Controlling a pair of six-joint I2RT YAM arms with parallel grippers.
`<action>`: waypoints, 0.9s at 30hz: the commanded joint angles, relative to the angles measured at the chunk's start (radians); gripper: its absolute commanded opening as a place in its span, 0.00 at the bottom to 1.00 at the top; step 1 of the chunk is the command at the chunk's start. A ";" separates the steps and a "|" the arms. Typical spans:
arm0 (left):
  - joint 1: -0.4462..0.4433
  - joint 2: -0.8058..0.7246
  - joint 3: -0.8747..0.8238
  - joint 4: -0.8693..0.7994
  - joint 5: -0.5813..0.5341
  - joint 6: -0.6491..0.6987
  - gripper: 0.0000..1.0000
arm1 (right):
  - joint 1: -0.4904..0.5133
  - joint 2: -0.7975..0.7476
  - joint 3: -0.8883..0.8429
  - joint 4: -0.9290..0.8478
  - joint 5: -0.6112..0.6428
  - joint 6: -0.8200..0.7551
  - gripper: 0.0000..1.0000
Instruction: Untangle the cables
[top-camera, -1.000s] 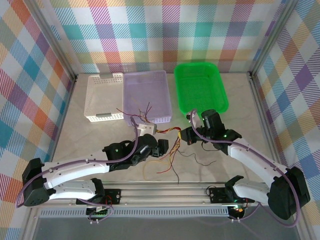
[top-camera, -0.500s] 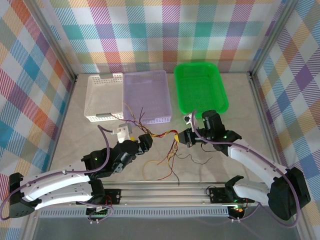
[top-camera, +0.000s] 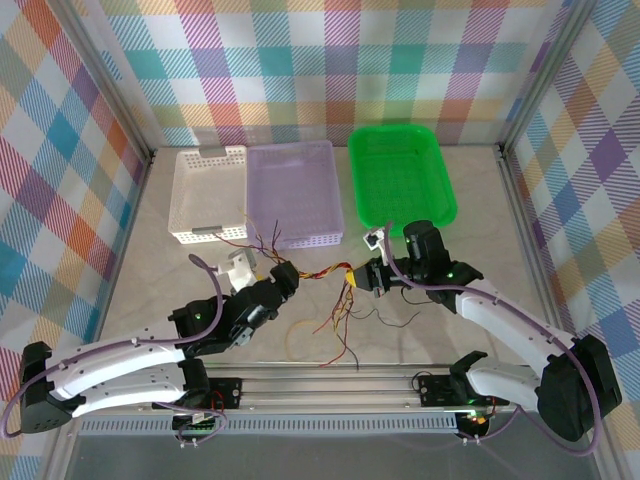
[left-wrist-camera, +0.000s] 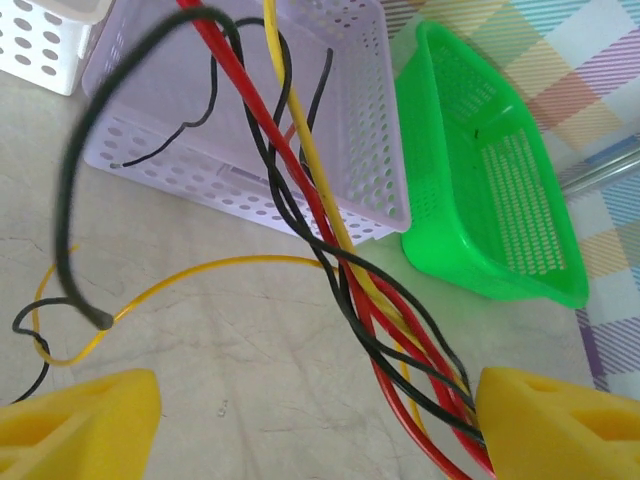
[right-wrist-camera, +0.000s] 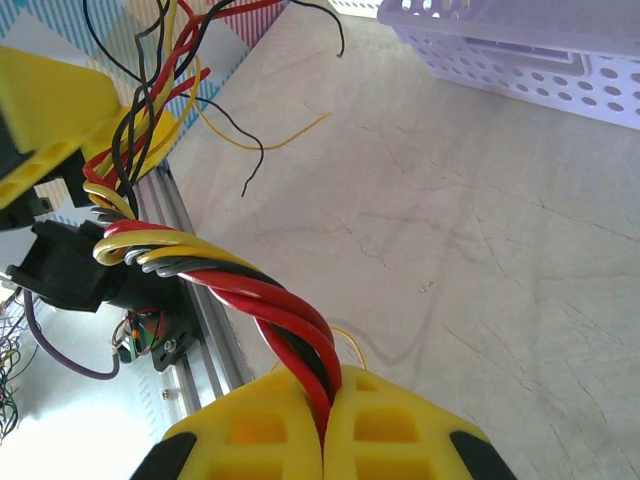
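The cables (top-camera: 322, 272), thin red, yellow and black wires, stretch in a twisted strand between my two grippers, with loose ends trailing on the table (top-camera: 335, 320). My left gripper (top-camera: 286, 274) is at the strand's left end. In the left wrist view its gripper (left-wrist-camera: 320, 430) stands open, and the cables (left-wrist-camera: 340, 270) run against the right fingertip (left-wrist-camera: 560, 420). My right gripper (top-camera: 364, 276) is at the right end. The right wrist view shows that gripper (right-wrist-camera: 328, 410) shut on the twisted cables (right-wrist-camera: 270, 300).
A white basket (top-camera: 208, 195), a lilac basket (top-camera: 295, 190) and a green basket (top-camera: 400, 175) stand in a row at the back. Some wire ends reach the lilac basket's front wall (left-wrist-camera: 250, 190). An aluminium rail (top-camera: 330, 385) runs along the near edge.
My left gripper has drawn back to the left, away from the right gripper, and the cables now run stretched between them. The right arm has hardly moved.
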 joint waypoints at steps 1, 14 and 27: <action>-0.010 0.030 0.021 0.031 -0.024 -0.027 0.79 | 0.010 -0.021 -0.006 0.048 -0.052 -0.017 0.00; 0.002 0.093 0.014 0.125 -0.005 -0.085 0.43 | 0.018 -0.004 -0.013 0.054 -0.061 -0.027 0.00; 0.014 0.102 -0.020 0.228 0.042 -0.131 0.15 | 0.019 -0.005 -0.021 0.063 -0.052 -0.032 0.00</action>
